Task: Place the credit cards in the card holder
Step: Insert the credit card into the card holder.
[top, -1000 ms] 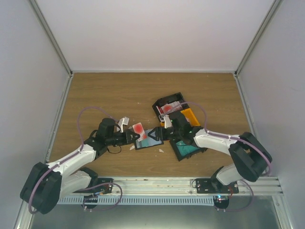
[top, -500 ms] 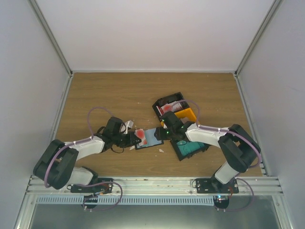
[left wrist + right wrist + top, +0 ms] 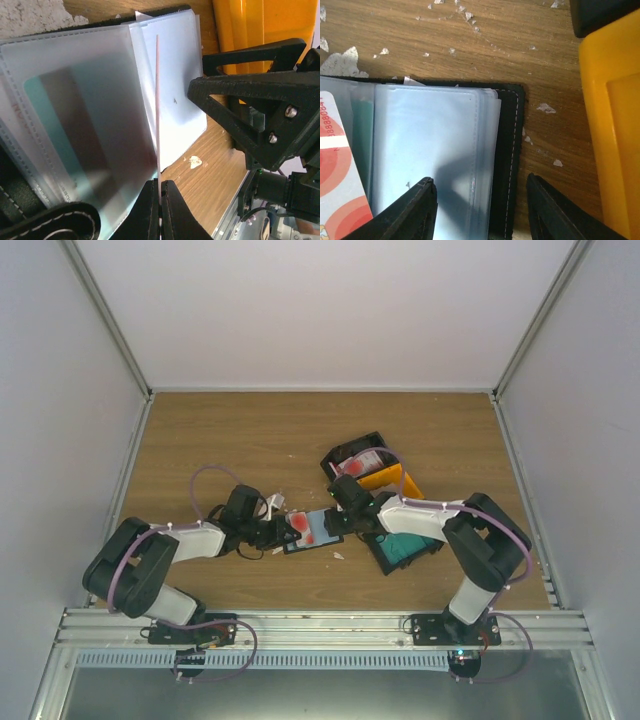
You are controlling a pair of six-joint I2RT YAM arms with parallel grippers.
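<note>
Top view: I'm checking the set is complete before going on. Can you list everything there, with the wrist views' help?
table: one, brown wood, under everything
card holder: one, black with pale blue pockets, open at centre
card: one, white with red marks, over the holder
far black tray: one, holds red-marked cards, beyond the holder
orange tray: one, between the black trays
near black tray: one, teal contents, right of the holder
scraps: several, white, around the holder
left hand: shut on the card
right hand: open, astride the holder's edge
</note>
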